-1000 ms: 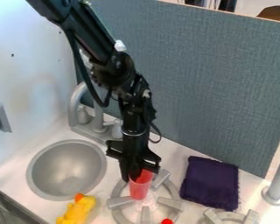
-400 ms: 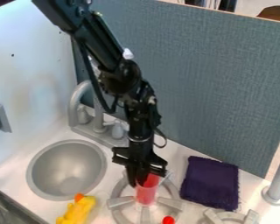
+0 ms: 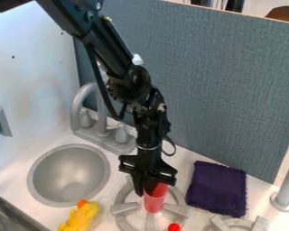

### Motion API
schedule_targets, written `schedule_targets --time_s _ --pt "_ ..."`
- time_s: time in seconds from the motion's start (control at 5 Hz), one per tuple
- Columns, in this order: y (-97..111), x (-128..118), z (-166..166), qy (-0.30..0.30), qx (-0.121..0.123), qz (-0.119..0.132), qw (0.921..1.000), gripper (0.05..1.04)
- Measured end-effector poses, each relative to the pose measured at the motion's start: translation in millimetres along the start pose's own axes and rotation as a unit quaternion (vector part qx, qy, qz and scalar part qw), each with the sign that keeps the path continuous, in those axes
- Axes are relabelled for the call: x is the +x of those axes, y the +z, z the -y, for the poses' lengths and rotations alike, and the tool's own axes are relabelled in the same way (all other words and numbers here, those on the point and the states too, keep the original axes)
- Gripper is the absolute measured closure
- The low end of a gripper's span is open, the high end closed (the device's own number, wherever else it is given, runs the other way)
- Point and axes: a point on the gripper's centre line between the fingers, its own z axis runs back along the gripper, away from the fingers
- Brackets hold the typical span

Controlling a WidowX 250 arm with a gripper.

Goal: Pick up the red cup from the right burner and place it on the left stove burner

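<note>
Yellow toy duck (image 3: 81, 217) sits near, left of the gray burner (image 3: 121, 221). Over the burner, the black gripper (image 3: 151, 188) is opening at the top of a see-through red cup (image 3: 154, 201). Folded purple cloth (image 3: 216, 189) lies right; the round sink (image 3: 68, 175) is left. Farther back stands the gray tap (image 3: 81, 101).

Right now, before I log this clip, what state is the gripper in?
Gripper: opening at the red cup, near the rim, over the gray burner.
</note>
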Motion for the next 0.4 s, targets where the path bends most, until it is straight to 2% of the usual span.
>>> schedule_targets --time_s 0.2,0.4 --pt "1.0 -11.9 -1.5 0.009 0.021 -0.009 0.9997 0.440" --pt "31.5 -12.5 5.0 0.001 -0.010 0.037 0.9993 0.146"
